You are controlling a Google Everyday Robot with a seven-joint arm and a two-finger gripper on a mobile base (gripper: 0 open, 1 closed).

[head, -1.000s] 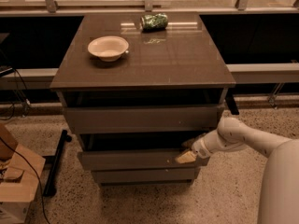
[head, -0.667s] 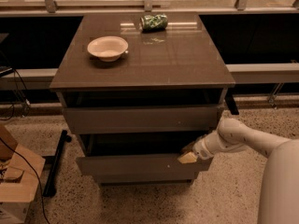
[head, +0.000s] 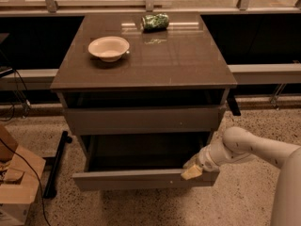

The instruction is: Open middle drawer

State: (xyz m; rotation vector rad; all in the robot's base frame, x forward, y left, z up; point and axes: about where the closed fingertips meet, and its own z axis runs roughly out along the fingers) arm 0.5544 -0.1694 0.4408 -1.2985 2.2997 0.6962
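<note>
Since the middle drawer (head: 131,179) has a plain flat front with no handle, the only real hold is the top edge of that front panel, and that is where the gripper (head: 192,171) sits, at the right end of the panel, low on the cabinet's (head: 155,60) front right corner. Cannot tell if the gripper is spread or clamped on that edge; its tan tip touches the panel's top lip and the rest is hidden by the wrist. Drawer is the second one down in the cabinet, under the upper drawer (head: 141,120), and stands pulled well out from the cabinet body, dark inside showing, no contents visible. Likely handling: rigid box on slides, stiff, not fragile, moderate weight, moves only straight in or out; the smooth front is slippery, so a hook or pinch over the lip beats pushing on the face. Pulling from the right end alone could skew it on the runners, so a straight pull is safer. Long axis of the front runs left to right across the cabinet, level; the front faces away from the cabinet, toward the camera. Bowl (head: 108,47) and green can (head: 155,21) sit on the cabinet top, well apart from the gripper.
</note>
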